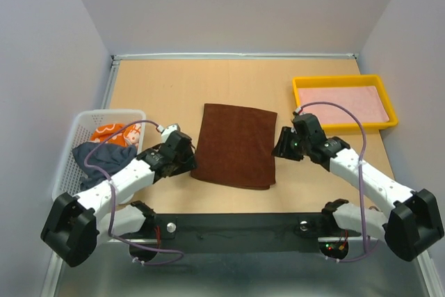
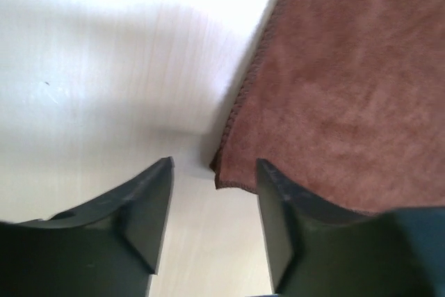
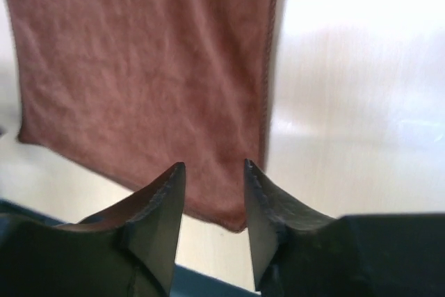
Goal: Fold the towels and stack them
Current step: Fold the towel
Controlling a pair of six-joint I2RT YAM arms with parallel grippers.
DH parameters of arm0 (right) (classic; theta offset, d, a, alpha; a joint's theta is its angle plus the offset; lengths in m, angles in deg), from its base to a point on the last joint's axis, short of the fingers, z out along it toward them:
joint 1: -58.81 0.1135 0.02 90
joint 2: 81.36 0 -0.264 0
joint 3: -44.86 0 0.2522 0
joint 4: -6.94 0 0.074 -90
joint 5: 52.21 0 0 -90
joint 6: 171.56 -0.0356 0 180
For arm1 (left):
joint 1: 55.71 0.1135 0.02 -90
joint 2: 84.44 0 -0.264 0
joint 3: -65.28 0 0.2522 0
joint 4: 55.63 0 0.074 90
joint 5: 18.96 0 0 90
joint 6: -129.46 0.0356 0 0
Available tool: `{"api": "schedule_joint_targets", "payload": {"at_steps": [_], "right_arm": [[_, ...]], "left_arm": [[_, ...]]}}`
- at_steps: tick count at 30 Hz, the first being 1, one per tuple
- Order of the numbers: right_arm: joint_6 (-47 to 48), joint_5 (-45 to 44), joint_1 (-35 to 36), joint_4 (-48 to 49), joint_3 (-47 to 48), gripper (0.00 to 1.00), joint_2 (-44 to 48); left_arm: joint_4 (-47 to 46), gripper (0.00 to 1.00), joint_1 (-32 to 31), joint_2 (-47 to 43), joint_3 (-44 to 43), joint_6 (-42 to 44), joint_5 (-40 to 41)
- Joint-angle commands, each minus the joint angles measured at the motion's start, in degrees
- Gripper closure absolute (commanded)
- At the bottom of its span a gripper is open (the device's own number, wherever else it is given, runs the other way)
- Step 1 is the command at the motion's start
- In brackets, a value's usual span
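Looking from above, one brown towel lies flat mid-table between the left gripper and right gripper, two more, a navy towel and an orange towel, sit crumpled in the basket, and a pinkish cloth, perhaps a fourth, lies in the tray. From the left wrist, jaws stand wide and empty, the towel's near corner just ahead; soft, light and limp, it likely wants pinching at a corner. From the right wrist, jaws stand narrower, empty, over a corner on that side.
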Motion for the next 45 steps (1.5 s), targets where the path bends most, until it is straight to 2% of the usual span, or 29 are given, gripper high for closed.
{"api": "schedule_joint_targets", "payload": {"at_steps": [1, 4, 6, 7, 8, 12, 15, 19, 26, 34, 45], "right_arm": [[7.0, -8.6, -0.5, 1.7, 7.5, 0.59, -5.5], [10.2, -7.4, -3.4, 5.7, 10.7, 0.6, -11.0], [11.6, -5.3, -6.4, 9.1, 13.4, 0.6, -13.7], [12.0, -3.2, -8.7, 10.3, 14.8, 0.6, -16.7], [12.0, -0.9, -9.8, 11.5, 14.8, 0.61, -18.1], [13.9, 3.8, -12.7, 17.1, 19.6, 0.63, -25.7], [14.2, 5.6, -14.1, 18.6, 21.9, 0.65, -30.4], [12.3, 6.8, -16.6, 20.8, 24.3, 0.65, -34.6], [8.5, 9.4, -18.6, 24.7, 24.6, 0.62, -38.5], [5.4, 9.9, -19.6, 26.5, 23.7, 0.56, -40.7], [0.3, 10.4, -19.8, 29.0, 23.6, 0.5, -42.5]], "left_arm": [[3.8, 0.33, -1.0, -4.2, -7.9, 5.5, 2.3], [2.6, 0.33, -6.4, -3.6, -13.2, 9.2, 2.2], [0.2, 0.34, -12.1, -1.2, -16.4, 11.2, 1.6], [-3.1, 0.37, -16.2, 1.2, -17.2, 13.3, 1.6], [-4.9, 0.39, -16.2, 1.2, -17.9, 14.3, 1.4], [-12.6, 0.46, -26.0, 13.4, -24.1, 22.0, 0.9], [-14.8, 0.54, -29.0, 22.6, -28.6, 27.5, 0.8], [-16.2, 0.53, -33.1, 29.0, -34.3, 33.7, -0.4], [-20.7, 0.34, -37.1, 31.0, -32.5, 42.2, -1.8], [-21.6, 0.32, -42.1, 38.3, -37.2, 47.8, -4.0], [-23.6, 0.32, -42.5, 43.3, -37.4, 49.4, -0.6]]}}
